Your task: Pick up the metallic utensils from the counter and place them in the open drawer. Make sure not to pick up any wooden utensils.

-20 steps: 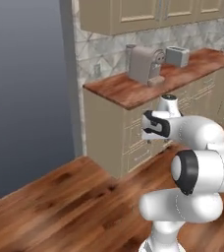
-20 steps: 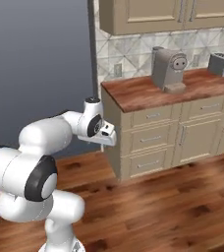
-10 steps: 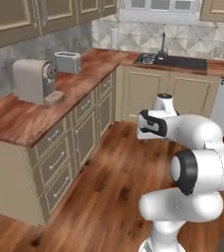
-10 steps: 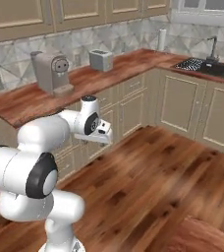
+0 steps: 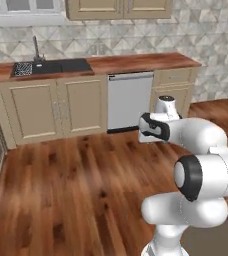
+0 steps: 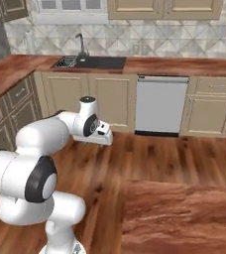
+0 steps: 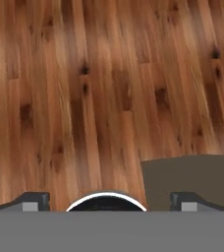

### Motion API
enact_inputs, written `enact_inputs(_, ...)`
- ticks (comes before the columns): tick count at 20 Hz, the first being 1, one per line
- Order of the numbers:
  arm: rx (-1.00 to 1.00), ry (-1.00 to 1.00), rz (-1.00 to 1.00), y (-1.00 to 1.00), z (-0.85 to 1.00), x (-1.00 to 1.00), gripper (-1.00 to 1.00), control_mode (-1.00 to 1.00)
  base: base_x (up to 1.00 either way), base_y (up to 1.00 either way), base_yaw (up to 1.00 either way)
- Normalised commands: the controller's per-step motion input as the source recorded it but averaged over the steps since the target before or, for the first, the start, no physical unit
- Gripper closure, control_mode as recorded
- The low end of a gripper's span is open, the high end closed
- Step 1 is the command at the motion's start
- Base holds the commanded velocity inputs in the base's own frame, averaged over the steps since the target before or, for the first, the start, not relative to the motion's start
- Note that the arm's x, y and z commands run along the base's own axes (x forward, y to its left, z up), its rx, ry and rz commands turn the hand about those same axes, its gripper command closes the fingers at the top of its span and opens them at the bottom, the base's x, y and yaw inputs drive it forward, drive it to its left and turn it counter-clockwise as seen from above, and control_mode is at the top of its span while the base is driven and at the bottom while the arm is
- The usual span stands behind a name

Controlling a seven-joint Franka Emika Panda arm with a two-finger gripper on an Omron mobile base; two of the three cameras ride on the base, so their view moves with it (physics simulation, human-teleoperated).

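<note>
The arm is folded in tight over its own base, and the gripper (image 7: 109, 201) points straight down at the wooden plank floor (image 7: 109, 88); in the hand view the two dark tips sit far out to either side with bare boards between them, so the jaws stand wide apart and hold nothing. From the left base view the hand (image 5: 153, 127) hangs in mid-air above the floor, well short of the cabinets. Ahead along the far wall runs the reddish-brown counter (image 5: 141, 62), with a dark sink (image 5: 53, 66) and its faucet (image 5: 35, 47) set into the left end, beige cabinet doors (image 5: 36, 107) beneath, and a grey dishwasher front (image 5: 130, 100) further right. The right base view gives the same run from the other side: sink (image 6: 92, 62) on the left, dishwasher (image 6: 162, 104) in the middle, closed drawer fronts (image 6: 216, 85) to the right, and a second wood-grain counter top (image 6: 184, 213) close in at the lower right. As for the metallic utensils, the wooden spoons and the open drawer, I cannot pick any of them out on the stretch of counter showing here.
</note>
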Motion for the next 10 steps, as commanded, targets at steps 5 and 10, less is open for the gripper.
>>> enact_inputs(5, 0.0, 0.0, 0.0, 0.0, 0.0, 0.0, -1.0, 1.0, 1.0, 1.0, -0.52)
enact_inputs(10, 0.0, 0.0, 0.0, 0.0, 0.0, 0.0, -1.0, 1.0, 1.0, 1.0, -0.36)
